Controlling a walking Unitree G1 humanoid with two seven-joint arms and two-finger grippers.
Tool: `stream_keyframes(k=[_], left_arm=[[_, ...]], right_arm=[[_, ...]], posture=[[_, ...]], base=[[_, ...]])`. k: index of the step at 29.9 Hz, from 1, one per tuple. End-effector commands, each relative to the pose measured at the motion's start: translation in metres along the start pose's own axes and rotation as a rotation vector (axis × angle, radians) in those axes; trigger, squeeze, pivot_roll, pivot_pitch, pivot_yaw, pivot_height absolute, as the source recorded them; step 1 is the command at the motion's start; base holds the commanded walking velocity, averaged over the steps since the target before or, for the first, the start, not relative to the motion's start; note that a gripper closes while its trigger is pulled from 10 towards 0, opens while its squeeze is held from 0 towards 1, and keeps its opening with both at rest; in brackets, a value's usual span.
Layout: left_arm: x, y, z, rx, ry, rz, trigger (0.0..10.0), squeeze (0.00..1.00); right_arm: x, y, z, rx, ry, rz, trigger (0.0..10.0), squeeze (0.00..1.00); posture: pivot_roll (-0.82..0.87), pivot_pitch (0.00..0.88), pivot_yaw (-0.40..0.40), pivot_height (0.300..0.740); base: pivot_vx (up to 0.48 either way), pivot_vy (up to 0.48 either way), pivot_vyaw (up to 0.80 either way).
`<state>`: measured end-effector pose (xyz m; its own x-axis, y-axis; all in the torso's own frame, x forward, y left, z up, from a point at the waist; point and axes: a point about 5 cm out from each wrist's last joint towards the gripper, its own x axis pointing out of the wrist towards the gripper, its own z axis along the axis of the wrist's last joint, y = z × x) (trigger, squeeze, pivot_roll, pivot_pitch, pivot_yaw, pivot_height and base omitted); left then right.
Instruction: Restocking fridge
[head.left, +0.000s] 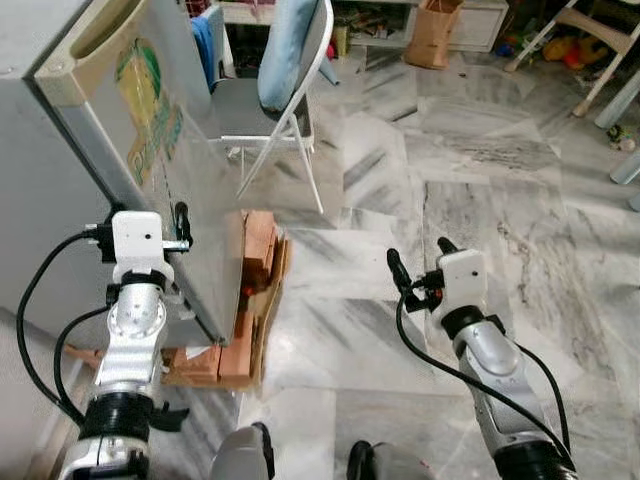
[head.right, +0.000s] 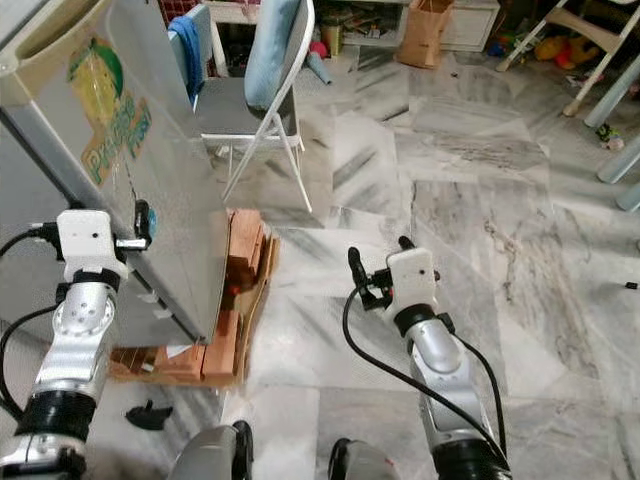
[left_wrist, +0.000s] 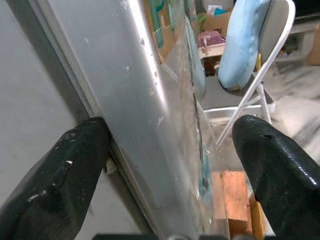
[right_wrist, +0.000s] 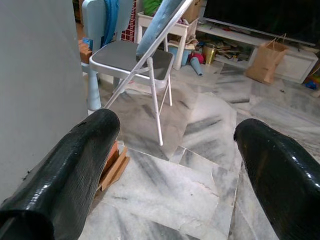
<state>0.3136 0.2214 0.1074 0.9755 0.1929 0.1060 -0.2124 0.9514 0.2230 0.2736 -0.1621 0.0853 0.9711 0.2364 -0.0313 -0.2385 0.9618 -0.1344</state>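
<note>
Marble floor (head.left: 480, 200); left gripper (head.left: 146, 222) straddles fridge door (head.left: 170, 170) edge.

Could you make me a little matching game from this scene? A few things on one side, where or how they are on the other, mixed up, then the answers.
Things:
1. left tool
2. right tool
3. folding chair
4. wooden blocks

Places or states:
A. stands behind the fridge, a pale blue cushion on its back
B. open, its fingers on either side of the fridge door's edge
C. stacked on the floor beside the fridge's base
D. open, above the marble floor, holding nothing

Pairs: 1-B, 2-D, 3-A, 4-C
</note>
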Motion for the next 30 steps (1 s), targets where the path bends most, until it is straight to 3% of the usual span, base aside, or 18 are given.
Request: stream_keyframes(k=[1,6,9,11,12,14,15,16,17,18,19,21,24,26,27,28,29,30], left_arm=[[0.007,0.008,-0.001,-0.005,0.019,0.021,10.0,0.00],[0.017,0.005,0.003,0.000,0.018,0.016,10.0,0.00],[0.024,-0.002,0.009,0.042,-0.008,-0.019,10.0,0.00],[0.038,-0.028,0.037,0.024,-0.106,-0.157,10.0,0.00],[0.038,-0.028,0.037,0.024,-0.106,-0.157,10.0,0.00],[0.045,-0.056,0.062,0.003,-0.183,-0.255,10.0,0.00],[0.045,-0.056,0.062,0.003,-0.183,-0.255,10.0,0.00],[0.045,-0.079,0.081,-0.036,-0.234,-0.326,10.0,0.00],[0.044,-0.092,0.091,-0.057,-0.258,-0.367,10.0,0.00],[0.044,-0.092,0.091,-0.057,-0.258,-0.367,10.0,0.00],[0.037,-0.119,0.115,-0.100,-0.332,-0.454,10.0,0.00],[0.022,-0.151,0.145,-0.191,-0.414,-0.563,10.0,0.00],[-0.003,-0.184,0.171,-0.271,-0.489,-0.711,10.0,0.00],[0.001,-0.182,0.149,-0.252,-0.427,-0.685,10.0,0.00],[0.001,-0.182,0.149,-0.252,-0.427,-0.685,10.0,0.00],[0.006,-0.174,0.139,-0.238,-0.398,-0.641,10.0,0.00],[0.018,-0.152,0.122,-0.212,-0.344,-0.543,10.0,0.00],[0.018,-0.152,0.122,-0.212,-0.344,-0.543,10.0,0.00]], right_arm=[[0.002,0.003,0.003,-0.006,-0.005,0.011,10.0,0.00],[0.001,0.003,0.002,-0.001,0.010,0.032,10.0,0.00],[-0.013,0.005,-0.001,0.042,0.022,0.125,10.0,0.00],[-0.045,-0.003,-0.016,0.030,0.089,0.178,10.0,0.00],[-0.045,-0.003,-0.016,0.030,0.089,0.178,10.0,0.00],[-0.056,-0.007,-0.025,0.018,0.129,0.174,10.0,0.00],[-0.056,-0.007,-0.025,0.018,0.129,0.174,10.0,0.00],[-0.059,-0.008,-0.029,0.017,0.141,0.170,10.0,0.00],[-0.059,-0.008,-0.031,0.021,0.147,0.167,10.0,0.00],[-0.059,-0.008,-0.031,0.021,0.147,0.167,10.0,0.00],[-0.060,-0.008,-0.034,0.021,0.149,0.163,10.0,0.00],[-0.058,-0.006,-0.035,0.019,0.143,0.167,10.0,0.00],[-0.054,-0.003,-0.034,0.022,0.127,0.171,10.0,0.00],[-0.047,-0.001,-0.029,0.020,0.093,0.173,10.0,0.00],[-0.047,-0.001,-0.029,0.020,0.093,0.173,10.0,0.00],[-0.044,-0.002,-0.027,0.020,0.081,0.167,10.0,0.00],[-0.039,-0.004,-0.024,0.006,0.052,0.150,10.0,0.00],[-0.039,-0.004,-0.024,0.006,0.052,0.150,10.0,0.00]], posture=[[0.08,0.128,-0.006,0.740],[0.08,0.125,-0.010,0.740],[0.09,0.122,-0.016,0.740],[0.09,0.120,-0.028,0.740],[0.09,0.120,-0.028,0.740],[0.09,0.113,-0.032,0.740],[0.09,0.113,-0.032,0.740],[0.09,0.110,-0.031,0.740],[0.09,0.109,-0.030,0.740],[0.09,0.109,-0.030,0.740],[0.09,0.108,-0.026,0.740],[0.08,0.105,-0.021,0.740],[0.08,0.095,-0.015,0.740],[0.08,0.090,-0.012,0.740],[0.08,0.090,-0.012,0.740],[0.08,0.089,-0.011,0.740],[0.08,0.087,-0.009,0.740],[0.08,0.087,-0.009,0.740]], base=[[0.000,0.000,0.00],[0.000,0.000,0.00],[0.000,0.000,0.00],[0.000,0.000,0.00],[0.000,0.000,0.00],[0.000,0.000,0.00],[0.000,0.000,0.00],[0.000,0.000,0.00],[0.000,0.000,0.00],[0.000,0.000,0.00],[0.000,0.000,0.00],[0.000,0.000,0.00],[0.000,0.000,0.00],[0.000,0.000,0.00],[0.000,0.000,0.00],[0.000,0.000,0.00],[0.000,0.000,0.00],[0.000,0.000,0.00]])
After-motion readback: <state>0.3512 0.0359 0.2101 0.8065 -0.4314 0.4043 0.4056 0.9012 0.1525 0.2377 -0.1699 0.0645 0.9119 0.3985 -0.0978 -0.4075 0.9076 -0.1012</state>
